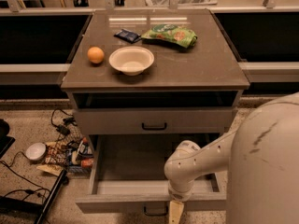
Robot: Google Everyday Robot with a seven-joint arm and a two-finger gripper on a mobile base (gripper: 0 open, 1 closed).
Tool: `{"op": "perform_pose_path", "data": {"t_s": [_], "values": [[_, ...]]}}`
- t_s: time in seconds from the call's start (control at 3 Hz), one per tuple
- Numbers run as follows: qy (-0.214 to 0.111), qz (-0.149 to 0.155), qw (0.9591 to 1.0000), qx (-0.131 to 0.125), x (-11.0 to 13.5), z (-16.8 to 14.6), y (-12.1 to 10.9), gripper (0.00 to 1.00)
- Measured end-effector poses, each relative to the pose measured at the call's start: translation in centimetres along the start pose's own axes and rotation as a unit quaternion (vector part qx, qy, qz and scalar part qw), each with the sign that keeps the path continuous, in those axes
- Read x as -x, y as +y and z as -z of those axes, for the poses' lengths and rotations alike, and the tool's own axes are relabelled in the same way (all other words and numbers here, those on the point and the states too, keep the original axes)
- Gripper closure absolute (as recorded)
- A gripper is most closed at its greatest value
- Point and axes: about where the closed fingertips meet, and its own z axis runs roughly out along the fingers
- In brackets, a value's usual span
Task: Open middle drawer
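The middle drawer (140, 160) is pulled far out of the grey cabinet, showing a plain grey inside. Its low front (117, 203) carries a small black bar handle (155, 212) at centre. My gripper (176, 212) hangs from the white arm (187, 164) and points down over the drawer's front edge, just right of the handle. The bottom edge of the view cuts off its tip. Above it, a grey drawer with a taller front (154, 122) is closed.
On the cabinet top (210, 69) lie an orange (96, 55), a white bowl (131, 59), a green snack bag (171, 34) and a dark packet (127, 35). Cables, a small bowl (35, 151) and clutter (70, 153) lie on the floor at left. My white body (266, 167) fills the right.
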Motion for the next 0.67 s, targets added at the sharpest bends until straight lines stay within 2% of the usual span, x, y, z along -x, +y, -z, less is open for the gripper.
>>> {"op": "perform_pose_path", "data": {"t_s": [0.33,0.67], "values": [[0.000,0.000,1.0000,0.000,0.0,0.0,0.0,0.00],[-0.009,-0.001,0.9999,0.011,-0.7,-0.7,1.6,0.00]]}}
